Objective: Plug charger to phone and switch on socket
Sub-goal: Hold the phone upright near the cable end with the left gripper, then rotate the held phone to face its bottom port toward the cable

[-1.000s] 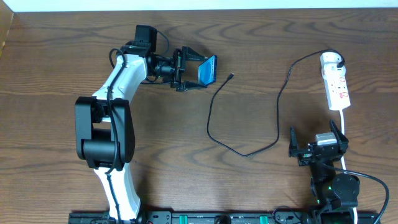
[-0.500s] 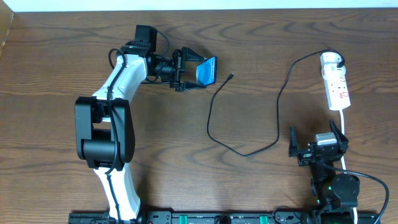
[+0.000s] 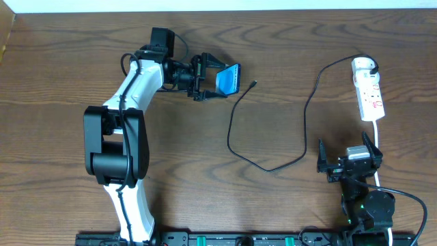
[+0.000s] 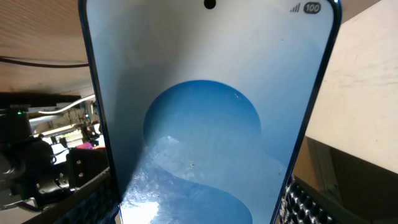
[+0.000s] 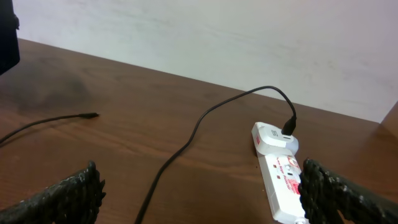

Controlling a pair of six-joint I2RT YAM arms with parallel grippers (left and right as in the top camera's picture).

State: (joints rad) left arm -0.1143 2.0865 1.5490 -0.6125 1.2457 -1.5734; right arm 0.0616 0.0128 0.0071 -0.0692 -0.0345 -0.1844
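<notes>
The left gripper (image 3: 222, 80) reaches across the far side of the tabletop (image 3: 61, 61) with its jaws closed part-way on the phone (image 3: 229, 77), one finger on each long edge; the phone stands tilted on edge, its blue screen facing back toward the wrist, and it appears to be clear of the wood, though the overhead view does not settle that. In the left wrist view the phone (image 4: 205, 112) fills the middle of the frame, pale at the top with a blue wave below, and the ribbed black fingertips (image 4: 305, 202) show at the lower corners against its sides.

The charger (image 3: 229, 134) lies loose on the tabletop; its small black connector tip rests just right of the phone, near it but not touching; the cable loops toward the near edge, climbs again and ends at the white plug (image 3: 364, 65), which is seated in the far end of the socket (image 3: 371, 96). The socket lies flat at the right side, red marks on its face, its thick white cord running toward the near edge.

The right gripper (image 3: 343, 145) sits near the front edge, just short of the socket, jaws spread wide and holding nothing; from its wrist camera the socket (image 5: 283, 186) and the plug lie ahead to the right.
</notes>
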